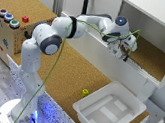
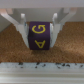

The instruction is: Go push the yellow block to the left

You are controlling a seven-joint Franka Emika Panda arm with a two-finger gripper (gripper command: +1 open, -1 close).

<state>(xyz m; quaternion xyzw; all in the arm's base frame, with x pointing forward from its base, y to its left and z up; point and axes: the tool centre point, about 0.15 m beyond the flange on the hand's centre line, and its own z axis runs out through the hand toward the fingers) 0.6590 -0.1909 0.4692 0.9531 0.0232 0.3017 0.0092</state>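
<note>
- The pincer (image 1: 126, 49) is up inside the white shelf unit (image 1: 153, 27), over its cork floor, nowhere near the job yet.
- From the wrist view, the pincer (image 2: 39, 30) is clamped on a purple block with yellow letters (image 2: 39, 36), one finger (image 2: 22, 26) on each side. So it's holding the wrong thing for this task, I'd say.
- The yellow block (image 1: 84, 92) sits down on the cork worktop (image 1: 66, 69), just beside the white tray (image 1: 109, 113), on the tray's side toward the exterior view's left.
- Key relation: the yellow block lies well apart from the pincer, lower and toward the exterior view's left and front. It's a tiny cube, so there's no long axis to worry about.
- My guess is the arm has to ditch the purple block, come out of the shelf, and drop in on the tray side of the cube to shove it away.
- The button box (image 1: 7, 22) sits far off at the exterior view's left.
</note>
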